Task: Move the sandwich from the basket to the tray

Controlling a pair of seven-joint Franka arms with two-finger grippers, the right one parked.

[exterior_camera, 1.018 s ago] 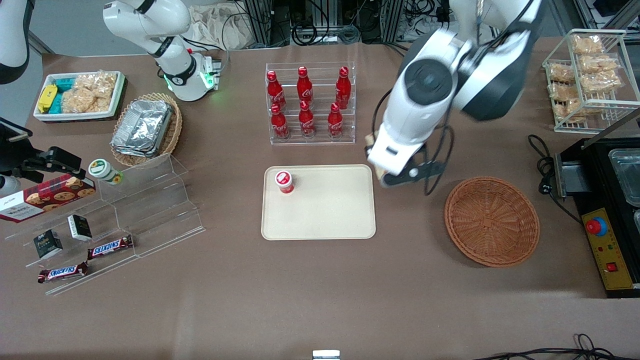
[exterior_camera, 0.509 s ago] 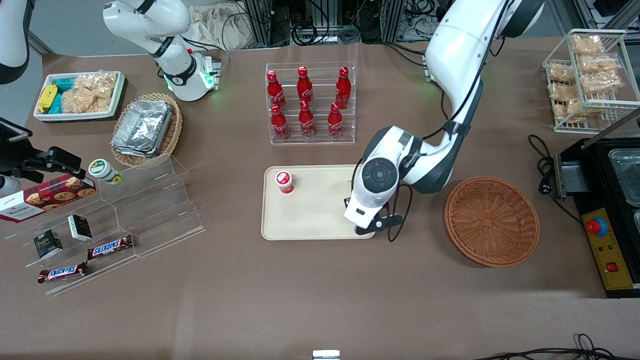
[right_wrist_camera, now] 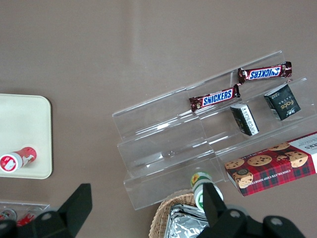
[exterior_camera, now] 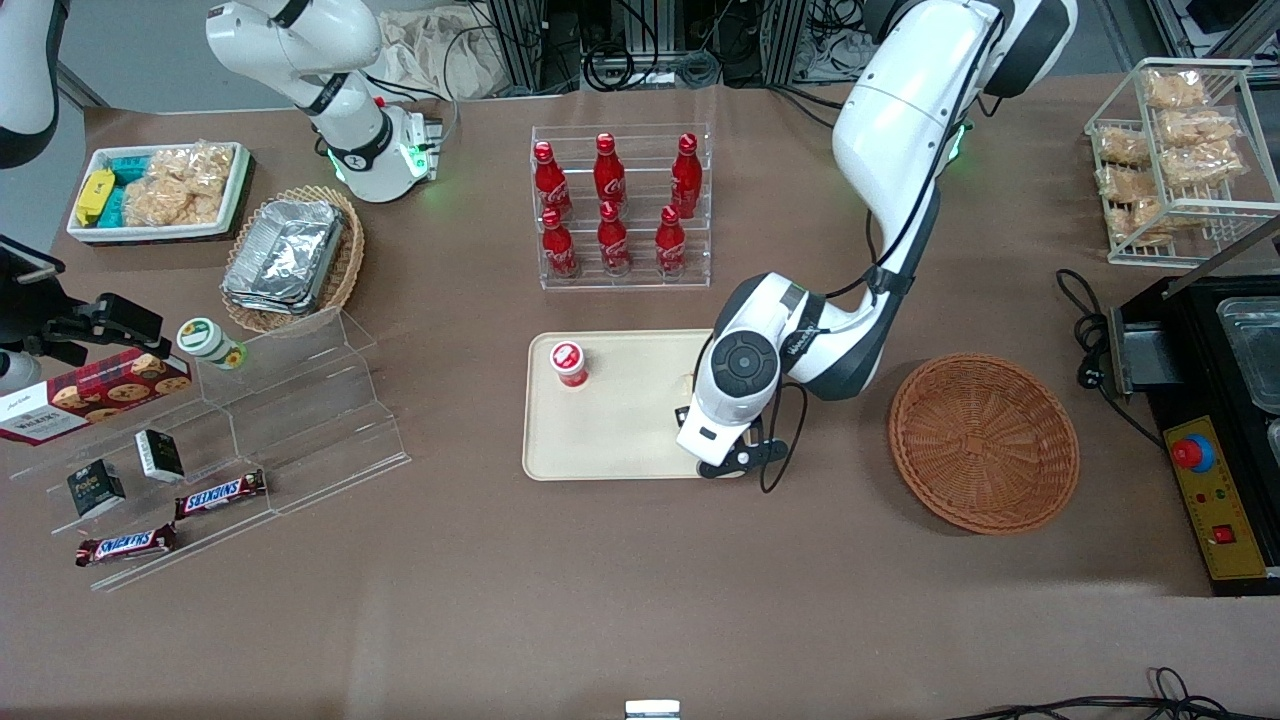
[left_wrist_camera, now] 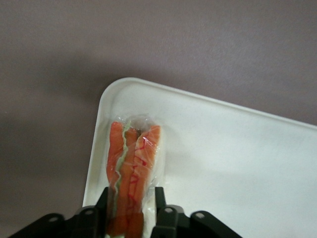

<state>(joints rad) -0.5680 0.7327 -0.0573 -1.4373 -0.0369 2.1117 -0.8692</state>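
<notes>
While hand (left_wrist_camera: 131, 206) grips sandwich (left_wrist_camera: 130, 171) over tray (left_wrist_camera: 237, 163), Snickers bars (right_wrist_camera: 212, 98) shelved.

Even overhead light, soft shadow beside the basket (exterior_camera: 984, 442), wrist view soft-focused, mild glare on tray (left_wrist_camera: 237, 163)

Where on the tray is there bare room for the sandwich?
The cream-beige plastic tray is bare between the red-capped bottle and the gripper, which hangs over the tray's basket-side corner, shut on the wrapped triangular sandwich. Only the bottle's corner is taken.
</notes>
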